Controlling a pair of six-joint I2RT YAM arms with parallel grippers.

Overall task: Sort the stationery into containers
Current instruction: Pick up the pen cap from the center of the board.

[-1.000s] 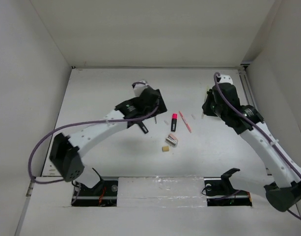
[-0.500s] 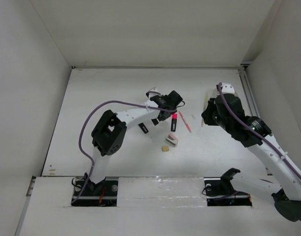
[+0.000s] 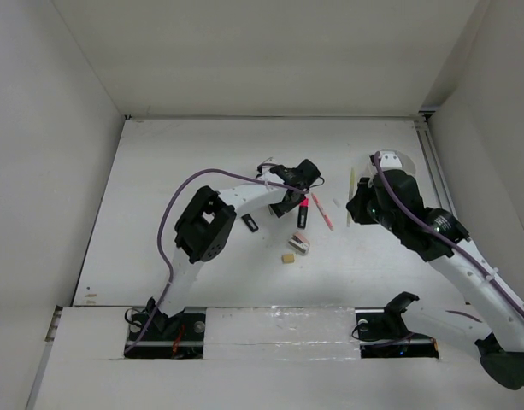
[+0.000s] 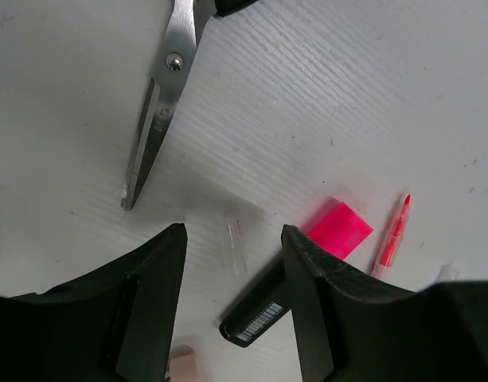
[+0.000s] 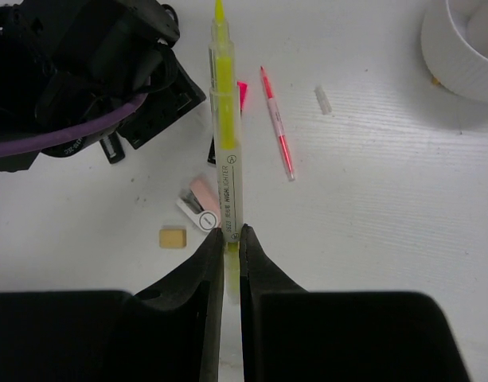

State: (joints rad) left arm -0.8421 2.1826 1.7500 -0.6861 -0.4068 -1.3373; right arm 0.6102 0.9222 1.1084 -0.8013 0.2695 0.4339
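**Yellow pen (image 5: 226,159) held, cup (image 5: 466,56) off to the side**

The right jaws pinch the yellow pen by its near end, tip pointing away, above the table (image 3: 176,171). The white cup stands well apart, to the right. The left jaws are spread low over the table, a clear cap (image 4: 236,247) lying between them. The pink highlighter (image 4: 339,229) is just beside one finger, and the scissors (image 4: 160,103) lie farther off.
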